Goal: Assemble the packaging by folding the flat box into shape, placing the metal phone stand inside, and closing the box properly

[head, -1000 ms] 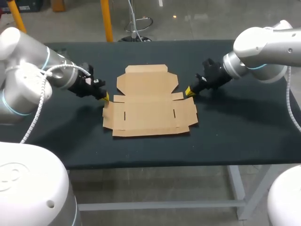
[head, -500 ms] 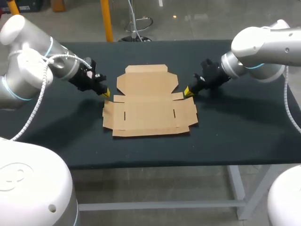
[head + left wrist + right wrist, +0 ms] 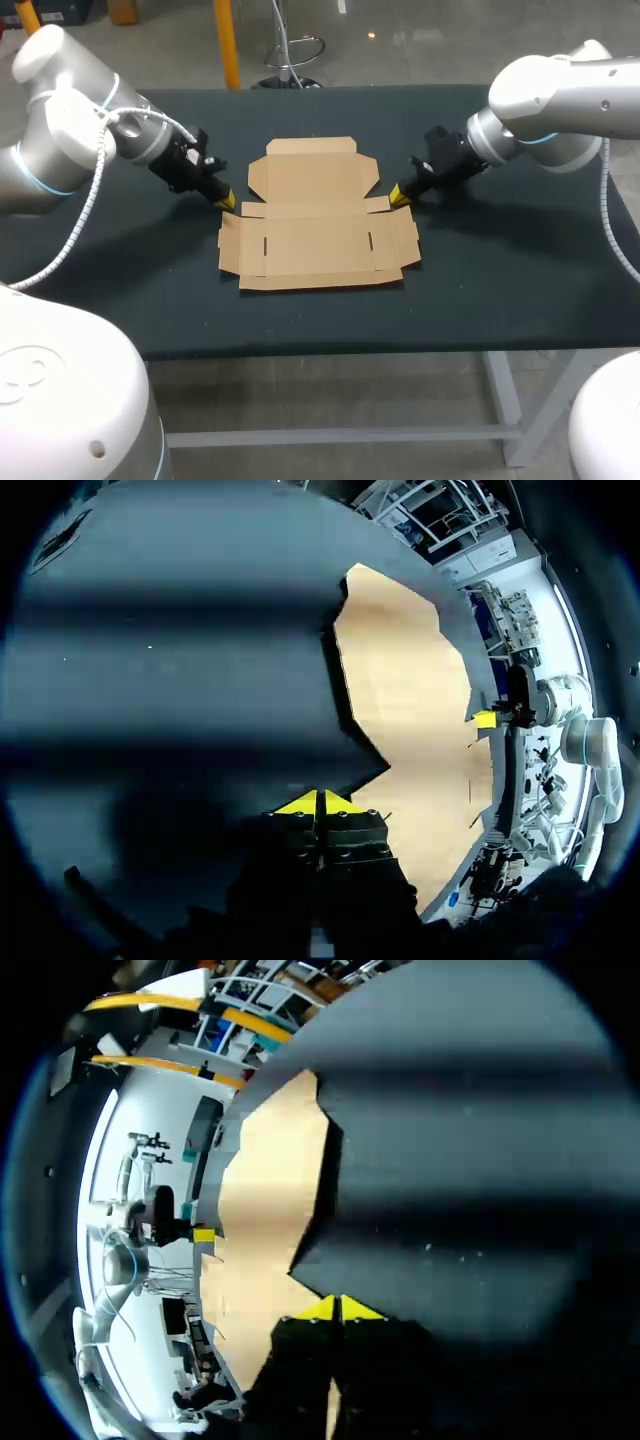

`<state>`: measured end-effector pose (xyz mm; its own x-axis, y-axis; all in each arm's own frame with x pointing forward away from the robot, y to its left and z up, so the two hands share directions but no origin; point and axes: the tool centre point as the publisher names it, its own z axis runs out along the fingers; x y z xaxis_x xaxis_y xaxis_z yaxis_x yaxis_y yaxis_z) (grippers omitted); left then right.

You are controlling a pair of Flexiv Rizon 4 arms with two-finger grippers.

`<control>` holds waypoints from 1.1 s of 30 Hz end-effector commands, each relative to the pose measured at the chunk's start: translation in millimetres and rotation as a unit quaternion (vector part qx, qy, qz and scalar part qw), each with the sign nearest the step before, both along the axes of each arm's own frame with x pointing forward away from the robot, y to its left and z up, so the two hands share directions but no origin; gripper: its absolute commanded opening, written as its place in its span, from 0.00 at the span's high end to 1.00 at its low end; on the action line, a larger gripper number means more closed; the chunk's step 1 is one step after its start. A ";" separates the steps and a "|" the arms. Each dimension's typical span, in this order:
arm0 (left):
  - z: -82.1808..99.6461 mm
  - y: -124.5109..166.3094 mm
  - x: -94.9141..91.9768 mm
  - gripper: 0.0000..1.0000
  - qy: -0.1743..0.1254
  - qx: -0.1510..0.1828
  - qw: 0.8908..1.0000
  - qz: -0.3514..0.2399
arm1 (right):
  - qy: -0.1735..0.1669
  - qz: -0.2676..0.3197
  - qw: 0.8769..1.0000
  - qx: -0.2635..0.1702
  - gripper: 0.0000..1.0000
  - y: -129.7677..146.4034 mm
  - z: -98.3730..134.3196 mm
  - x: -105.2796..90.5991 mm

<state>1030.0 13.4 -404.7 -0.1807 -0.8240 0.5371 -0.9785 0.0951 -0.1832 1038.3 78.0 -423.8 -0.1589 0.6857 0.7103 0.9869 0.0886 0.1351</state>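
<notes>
A flat, unfolded brown cardboard box (image 3: 315, 215) lies in the middle of the black table; its larger panel with two slits is nearer the front. My left gripper (image 3: 227, 199) is shut, with its yellow tips at the notch on the box's left edge. My right gripper (image 3: 398, 193) is also shut, at the matching notch on the right edge. In the left wrist view my gripper (image 3: 320, 803) has its tips pressed together just off the cardboard (image 3: 420, 710). The right wrist view shows the same for my right gripper (image 3: 338, 1308) beside the cardboard (image 3: 270, 1210). No phone stand is in view.
The black cloth table (image 3: 500, 270) shows bare surface all around the box. Its front edge runs a short way below the cardboard. Both arms come in low from the back corners.
My left arm has swung back and away from the front, and its gripper has shifted slightly toward the far side along the box's left edge. The right gripper has barely moved. The box lies as before.
</notes>
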 end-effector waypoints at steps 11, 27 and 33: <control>-5.8 -0.8 -1.9 1.00 0.007 -0.009 1.000 -0.009 | 0.014 0.003 1.000 0.007 1.00 7.7 -5.0 -0.6; -5.1 -11.1 -3.6 1.00 0.000 -0.035 0.999 -0.019 | 0.012 0.010 1.000 0.008 1.00 11.6 -2.6 -2.1; -2.8 -13.4 -6.4 1.00 -0.008 -0.048 0.999 -0.020 | 0.011 0.011 1.000 0.010 1.00 13.5 -1.6 -2.5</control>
